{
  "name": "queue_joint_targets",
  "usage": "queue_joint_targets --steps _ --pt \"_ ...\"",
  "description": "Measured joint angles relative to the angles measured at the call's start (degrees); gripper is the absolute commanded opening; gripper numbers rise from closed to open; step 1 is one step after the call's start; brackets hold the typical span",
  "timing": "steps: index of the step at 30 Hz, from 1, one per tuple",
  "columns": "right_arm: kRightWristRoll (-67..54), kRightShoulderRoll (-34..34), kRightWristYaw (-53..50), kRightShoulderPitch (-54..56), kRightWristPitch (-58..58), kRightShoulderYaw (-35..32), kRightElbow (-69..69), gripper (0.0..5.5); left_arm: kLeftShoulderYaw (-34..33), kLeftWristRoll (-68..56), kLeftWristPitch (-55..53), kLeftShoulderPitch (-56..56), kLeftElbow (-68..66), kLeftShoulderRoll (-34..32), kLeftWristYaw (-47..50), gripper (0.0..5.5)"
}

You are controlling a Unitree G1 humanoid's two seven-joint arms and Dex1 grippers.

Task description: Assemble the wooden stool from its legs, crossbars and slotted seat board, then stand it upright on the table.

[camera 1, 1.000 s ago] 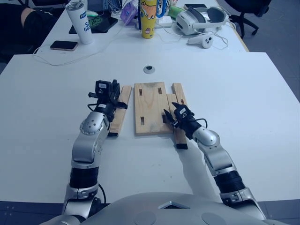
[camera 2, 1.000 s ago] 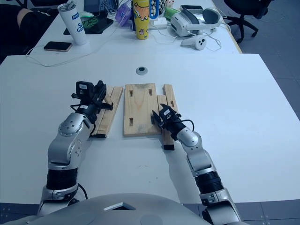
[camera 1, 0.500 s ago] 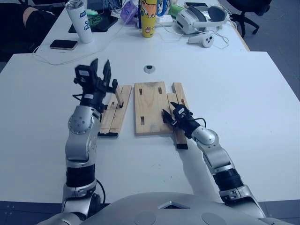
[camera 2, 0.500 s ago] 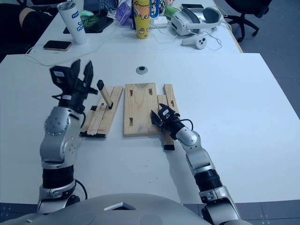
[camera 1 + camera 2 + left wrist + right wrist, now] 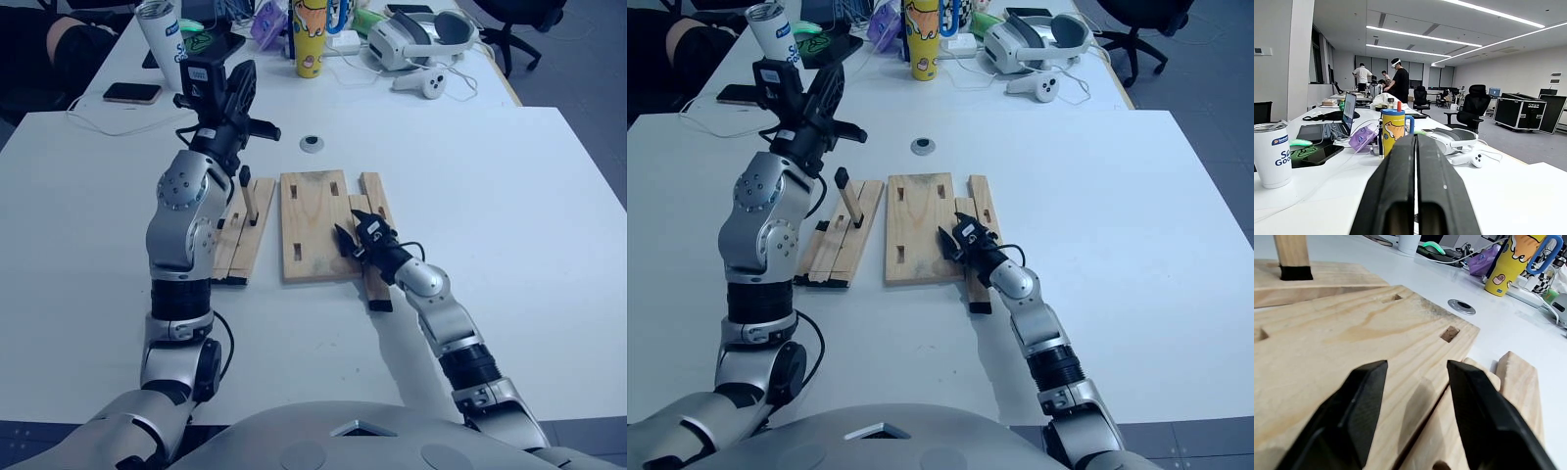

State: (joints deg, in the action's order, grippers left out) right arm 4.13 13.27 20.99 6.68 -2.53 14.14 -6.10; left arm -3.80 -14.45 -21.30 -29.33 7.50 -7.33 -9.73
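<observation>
Wooden seat board (image 5: 312, 220) is laid flat, long axis away from the robot. At its right edge the right gripper (image 5: 345, 240) is held parted; the left gripper (image 5: 1416, 147), closed empty, is raised off its left side.

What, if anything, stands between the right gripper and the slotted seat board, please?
Nothing visible does: the right gripper, jaws open, is at the right edge of the slotted seat board, over its seam with the wooden piece alongside.
</observation>
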Motion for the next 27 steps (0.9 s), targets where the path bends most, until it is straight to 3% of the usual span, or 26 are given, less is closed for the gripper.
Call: queue_joint_targets --steps 11,15,27 --pt "0.07 -0.38 -0.19 0.14 0.09 0.12 -0.31 2.26 -1.04 -0.60 0.80 -6.10 0.04 -1.06 -0.49 0.03" --pt "0.14 -0.73 -0.21 0.35 0.17 0.32 -0.54 2.26 3.35 0.49 -10.89 2.36 -4.76 -2.25 -1.27 0.03" --pt "1.62 -1.37 -0.48 2.04 1.78 0.40 -3.20 2.26 2.75 0.48 -11.30 2.83 -4.11 -3.06 -1.67 0.03"
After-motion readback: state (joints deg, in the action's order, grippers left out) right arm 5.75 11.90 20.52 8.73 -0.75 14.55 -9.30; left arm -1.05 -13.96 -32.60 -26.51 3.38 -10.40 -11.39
